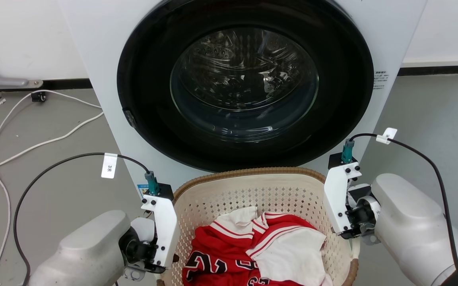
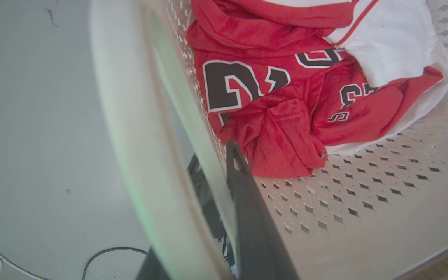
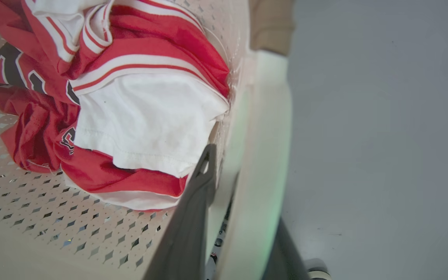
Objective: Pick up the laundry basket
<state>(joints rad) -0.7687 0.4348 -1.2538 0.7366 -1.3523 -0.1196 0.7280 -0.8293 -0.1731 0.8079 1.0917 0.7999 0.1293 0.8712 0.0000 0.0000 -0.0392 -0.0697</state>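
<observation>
A: What's happening at lower left?
B: The left gripper (image 2: 196,182) is straddling the basket (image 1: 253,173) by its left handle (image 2: 130,116), jaws gripping it, one finger (image 2: 247,217) inside the wall.
A: And the basket itself?
B: It's sitting on the floor (image 1: 431,119) at bottom centre, just in front of the washer (image 1: 94,47), carrying jerseys (image 1: 229,246). At lower right, the right gripper (image 3: 243,186) is gripping the other handle (image 3: 263,136) likewise, probably for a level lift.
A: Any room?
B: The washer is crowding the far rim, so straight up is looking safest.

Bright, even light; washer door glass (image 1: 245,83) glints, and the laundry basket (image 2: 130,128) blurs near wrist cameras.
</observation>
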